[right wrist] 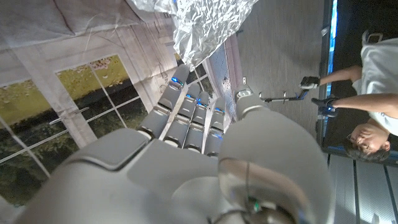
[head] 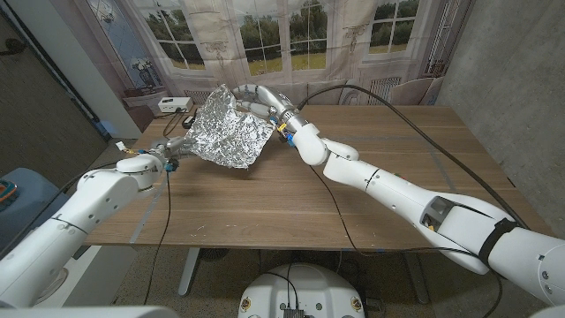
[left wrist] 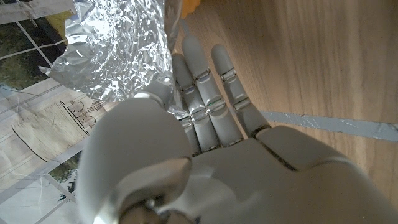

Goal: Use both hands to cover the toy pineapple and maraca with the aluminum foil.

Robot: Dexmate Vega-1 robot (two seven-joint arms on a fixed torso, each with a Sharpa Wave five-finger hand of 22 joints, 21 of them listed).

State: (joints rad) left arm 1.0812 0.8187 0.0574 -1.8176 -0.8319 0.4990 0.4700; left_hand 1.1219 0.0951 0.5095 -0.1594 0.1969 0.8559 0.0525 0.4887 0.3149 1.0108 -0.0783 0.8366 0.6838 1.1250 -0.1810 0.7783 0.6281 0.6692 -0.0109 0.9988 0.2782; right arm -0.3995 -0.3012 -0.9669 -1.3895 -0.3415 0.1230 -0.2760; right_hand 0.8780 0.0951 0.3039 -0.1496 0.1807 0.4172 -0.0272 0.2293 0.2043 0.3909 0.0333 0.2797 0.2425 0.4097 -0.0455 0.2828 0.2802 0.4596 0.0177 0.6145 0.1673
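A crumpled sheet of aluminum foil hangs lifted over the far left part of the wooden table, held by my left hand alone. My left hand pinches its lower left edge; in the left wrist view the thumb and fingers close on the foil. My right hand is open near the upper right edge, and its fingers reach up to the foil. A small yellow-orange bit peeks past the foil. The foil hides whatever lies behind and under it.
Black cables run across the right side of the table. A white box sits on the table's far left corner. A person with hand controllers stands off to the side in the right wrist view.
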